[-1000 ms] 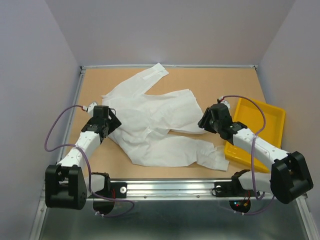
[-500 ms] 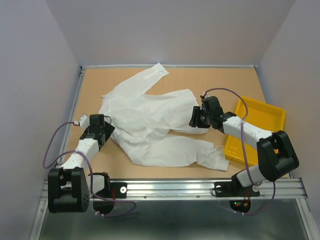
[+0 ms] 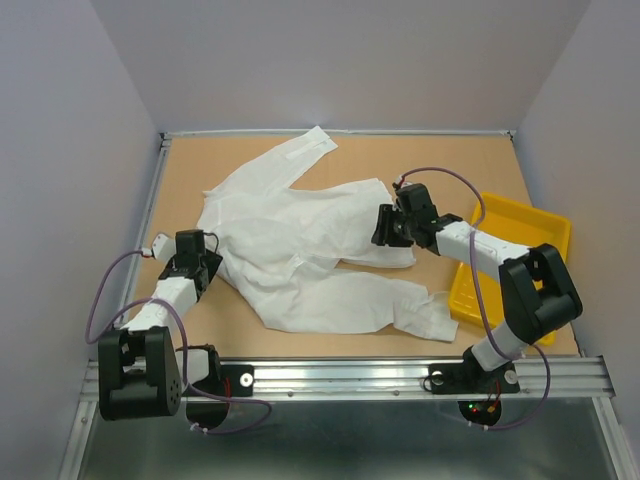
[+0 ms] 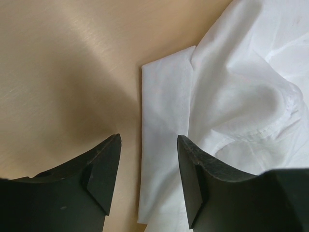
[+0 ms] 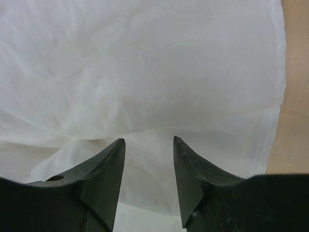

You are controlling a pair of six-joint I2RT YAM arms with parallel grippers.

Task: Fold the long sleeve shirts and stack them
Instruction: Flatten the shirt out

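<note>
One white long sleeve shirt lies spread and wrinkled across the middle of the table, one sleeve reaching to the far edge and another lying along the near side. My left gripper is at the shirt's left edge. In the left wrist view its fingers stand apart over a flat folded flap of the shirt, not pinching it. My right gripper is over the shirt's right edge. Its jaws are apart just above the white cloth, gripping nothing.
A yellow tray sits at the right side of the table, under my right forearm. Bare brown tabletop shows left of the shirt's edge and at the right of the cloth. White walls enclose the table on three sides.
My left gripper has drawn back toward the near left, to the shirt's edge, and its jaws have narrowed. My right arm has swung left from the tray onto the shirt's right edge.
</note>
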